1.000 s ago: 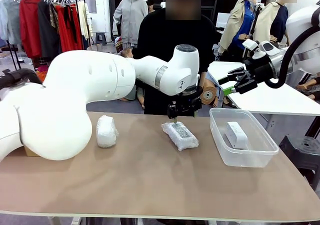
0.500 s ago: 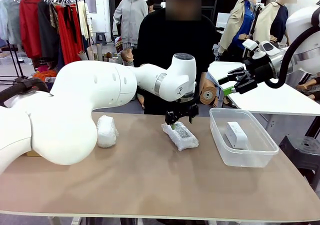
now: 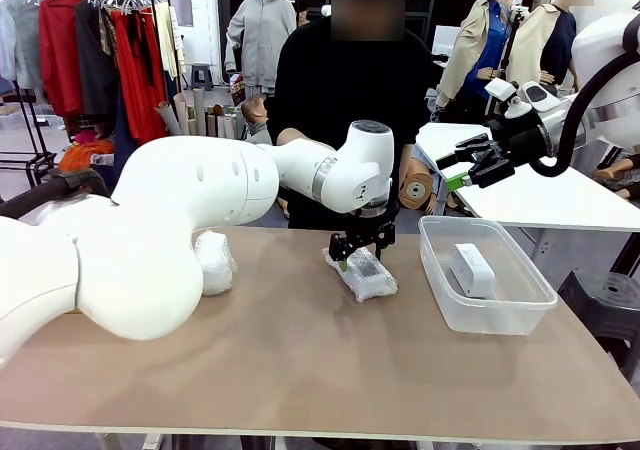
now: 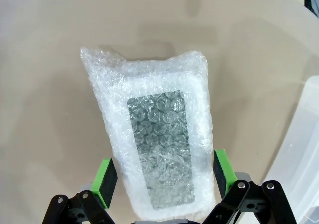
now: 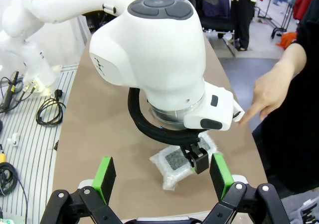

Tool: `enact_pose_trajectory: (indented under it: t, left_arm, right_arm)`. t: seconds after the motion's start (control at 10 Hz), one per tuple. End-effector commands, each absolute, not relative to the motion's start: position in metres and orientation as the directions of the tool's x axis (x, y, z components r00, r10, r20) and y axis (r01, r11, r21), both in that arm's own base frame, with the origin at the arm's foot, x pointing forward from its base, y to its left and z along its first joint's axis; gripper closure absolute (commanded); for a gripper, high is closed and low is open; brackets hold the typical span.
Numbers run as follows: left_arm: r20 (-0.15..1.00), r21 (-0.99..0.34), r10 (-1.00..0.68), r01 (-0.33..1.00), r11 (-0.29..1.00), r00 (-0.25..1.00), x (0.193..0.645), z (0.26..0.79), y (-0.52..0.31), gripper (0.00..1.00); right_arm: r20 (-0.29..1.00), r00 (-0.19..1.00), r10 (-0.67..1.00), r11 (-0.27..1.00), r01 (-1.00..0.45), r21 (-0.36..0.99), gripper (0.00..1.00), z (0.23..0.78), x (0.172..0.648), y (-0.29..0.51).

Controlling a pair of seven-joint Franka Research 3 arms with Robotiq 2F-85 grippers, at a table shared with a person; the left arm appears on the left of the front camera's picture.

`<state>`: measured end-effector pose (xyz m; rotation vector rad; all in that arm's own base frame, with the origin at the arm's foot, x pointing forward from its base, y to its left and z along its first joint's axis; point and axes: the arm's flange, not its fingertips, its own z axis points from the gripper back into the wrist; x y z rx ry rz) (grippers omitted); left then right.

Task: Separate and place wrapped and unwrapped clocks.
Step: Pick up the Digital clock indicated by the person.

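Brown tabletop (image 3: 300, 370): left gripper (image 4: 163, 175), wide open and empty, straddles the bubble-wrapped clock (image 4: 154, 134), apparently lining up a grasp; right gripper (image 5: 162, 176) hangs open, empty, parked aside.

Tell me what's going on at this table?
The left claw, open, straddles a bubble-wrapped clock mid-table and is not closed on it. The right claw hangs open, raised at the right. A bare white clock lies in the clear tub. Another wrapped bundle sits by the left arm. A person stands across the table, one hand pointing.
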<state>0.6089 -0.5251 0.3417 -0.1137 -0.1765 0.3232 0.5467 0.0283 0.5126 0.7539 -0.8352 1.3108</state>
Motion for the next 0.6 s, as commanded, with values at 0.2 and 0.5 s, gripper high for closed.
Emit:
enact_pose_trajectory:
  t: [0.2,0.5]
  left_arm:
    - [0.138,-0.137,0.338,-0.32,0.937,0.931,0.626,0.341,-0.534,0.0]
    - [0.117,-0.136,0.346,-0.331,0.934,0.931,0.627,0.333,-0.531,0.0]
  right_arm:
    - [0.86,0.062,0.507,0.114,-0.993,0.004,0.0,0.514,0.546,0.028]
    - [0.86,0.062,0.507,0.114,-0.993,0.004,0.0,0.514,0.546,0.028]
